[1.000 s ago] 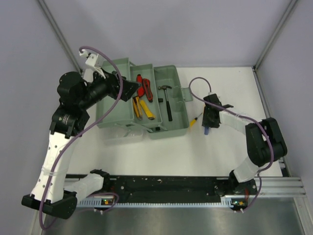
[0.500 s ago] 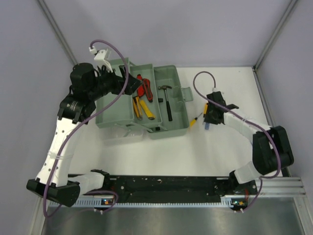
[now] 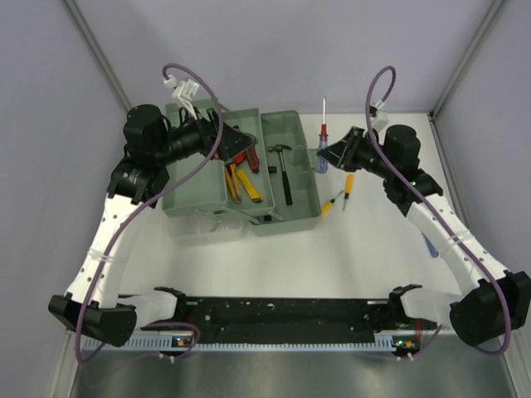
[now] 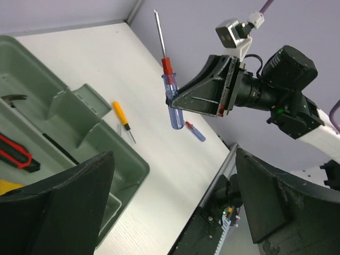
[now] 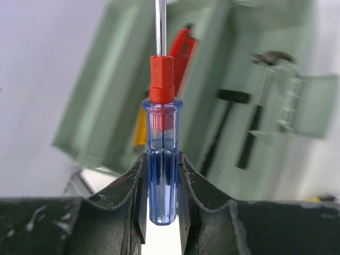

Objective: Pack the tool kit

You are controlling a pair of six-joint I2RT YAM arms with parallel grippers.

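The green tool box (image 3: 299, 133) stands open at the back left, with a hammer (image 3: 284, 174), a red cutter (image 3: 248, 157) and yellow-handled tools (image 3: 242, 184) inside. My right gripper (image 3: 329, 152) is shut on a blue-handled screwdriver (image 3: 322, 141) with a red collar. It holds it upright in the air just right of the box. The right wrist view shows the handle (image 5: 162, 180) clamped between the fingers. My left gripper (image 3: 241, 152) hangs over the box's middle tray, open and empty (image 4: 175, 186).
Two orange screwdrivers (image 3: 348, 184) (image 3: 332, 203) lie on the table right of the box. A small blue screwdriver (image 3: 429, 243) lies further right, under the right arm. A clear plastic tray (image 3: 211, 225) sits in front of the box.
My right gripper has lifted the blue screwdriver off the table and swung it up and left toward the box. My left arm has shifted slightly right over the tray.
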